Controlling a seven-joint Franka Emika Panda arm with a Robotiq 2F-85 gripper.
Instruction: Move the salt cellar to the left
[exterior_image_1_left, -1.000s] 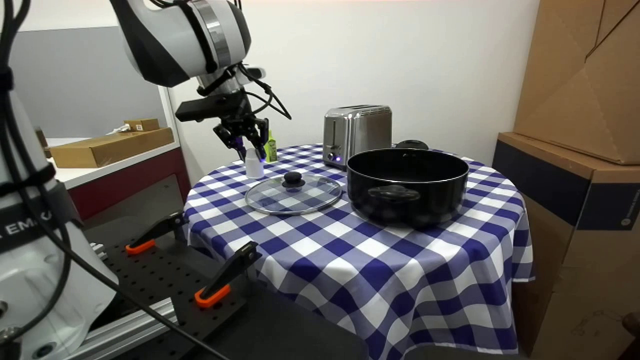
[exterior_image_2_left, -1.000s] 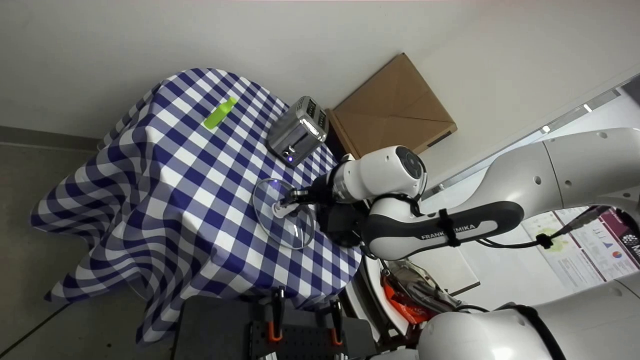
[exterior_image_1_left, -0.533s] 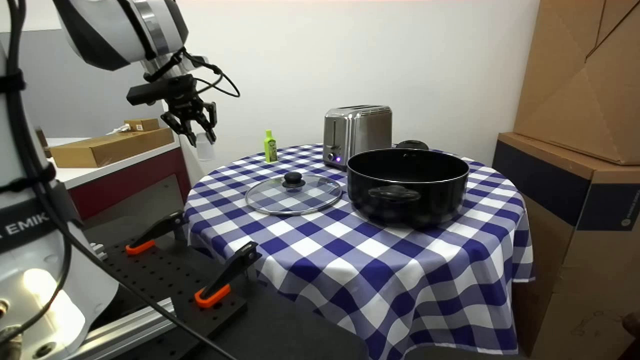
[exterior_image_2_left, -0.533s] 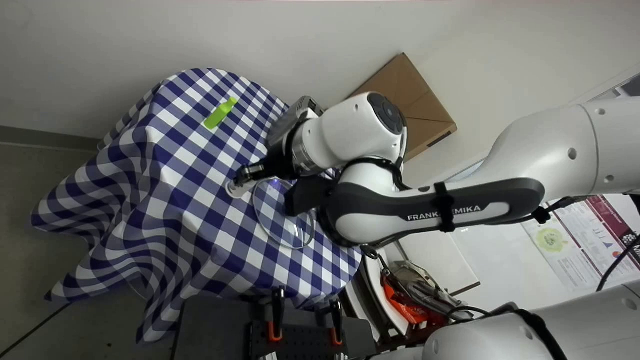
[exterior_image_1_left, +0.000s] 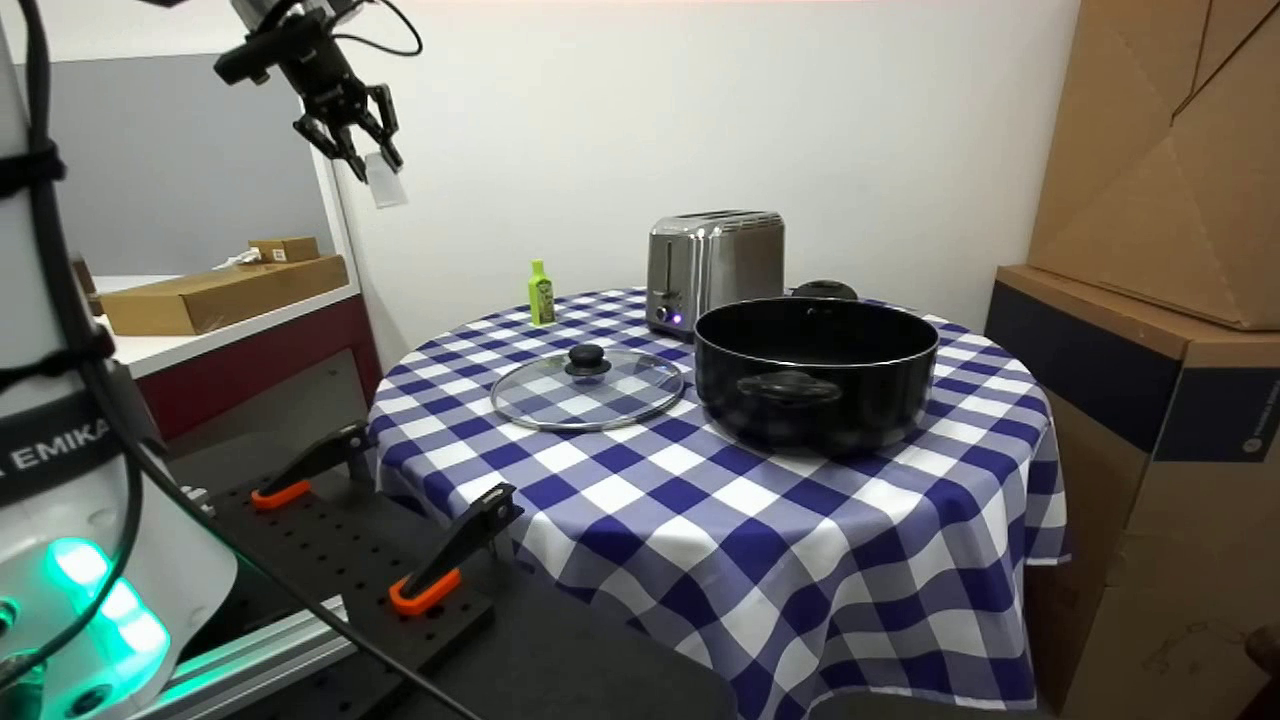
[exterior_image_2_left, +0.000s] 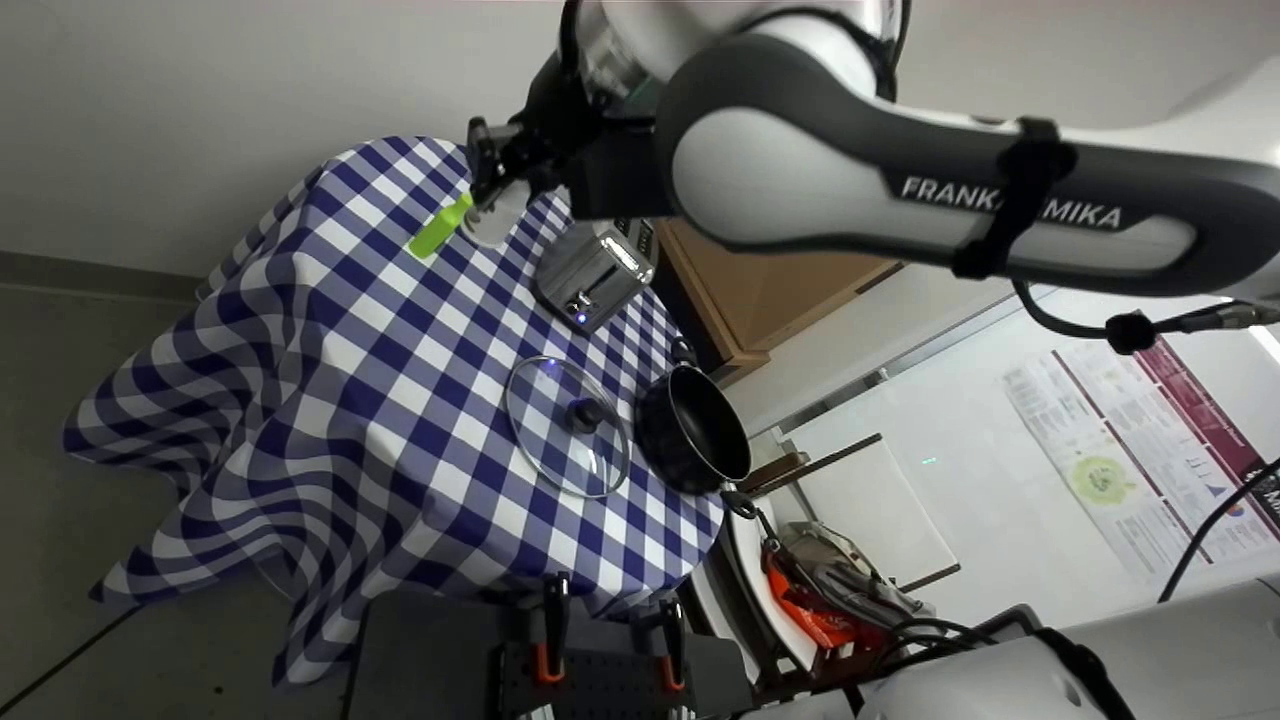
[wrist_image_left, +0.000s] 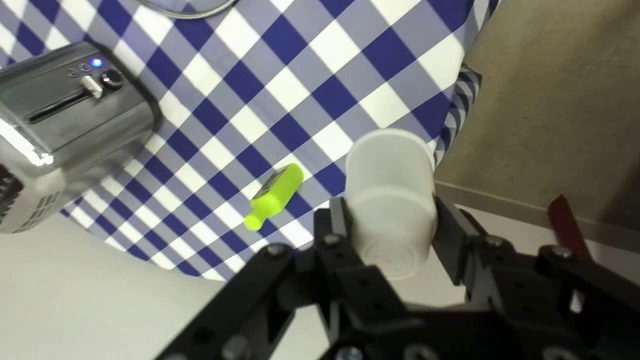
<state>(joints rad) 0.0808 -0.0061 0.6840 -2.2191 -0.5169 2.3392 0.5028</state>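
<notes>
Wrist view: salt cellar (wrist_image_left: 390, 200) between end effector (wrist_image_left: 392, 221) jaws

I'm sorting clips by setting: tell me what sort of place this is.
Probably a lab or workroom made up as a mock kitchen: a toaster and a black pot suggest cooking, while what looks like a research poster shows in an exterior view.

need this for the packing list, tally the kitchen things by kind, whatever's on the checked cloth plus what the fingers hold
Salt cellar (in the fingers): 1
Yellow-green bottle: 1
Toaster: 1
Black pot: 1
Glass lid: 1
Total: 5
</notes>
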